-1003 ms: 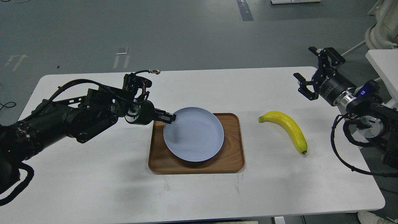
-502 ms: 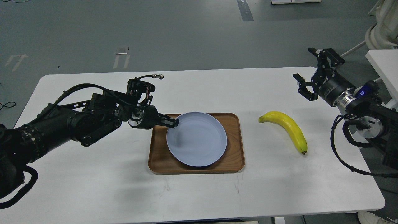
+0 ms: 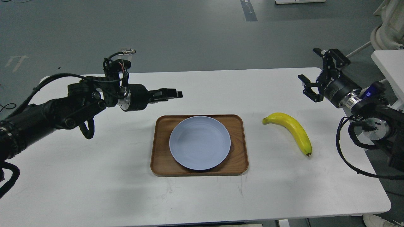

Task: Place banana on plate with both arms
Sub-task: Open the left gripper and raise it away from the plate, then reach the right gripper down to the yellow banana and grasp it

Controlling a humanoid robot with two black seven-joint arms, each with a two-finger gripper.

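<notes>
Our left gripper (image 3: 176, 93) hangs above the table (image 3: 94, 176), up and to the left of the plate (image 3: 200, 143), touching nothing; its 2 fingers point right and lie so close together from this angle that we can't tell whether there's a gap. The plate sits flat inside the wooden tray (image 3: 240, 157), approx. centered, its near rim close to the tray's front edge. The banana (image 3: 292, 129) lies on the bare tabletop to the right of the tray, well apart from the plate (stem end toward the tray, dark tip toward the near right). Our right gripper (image 3: 313, 73) is raised over the table's far right corner, beyond the banana and clear of it, w/ its claw fingers spread wide and nothing between them.
</notes>
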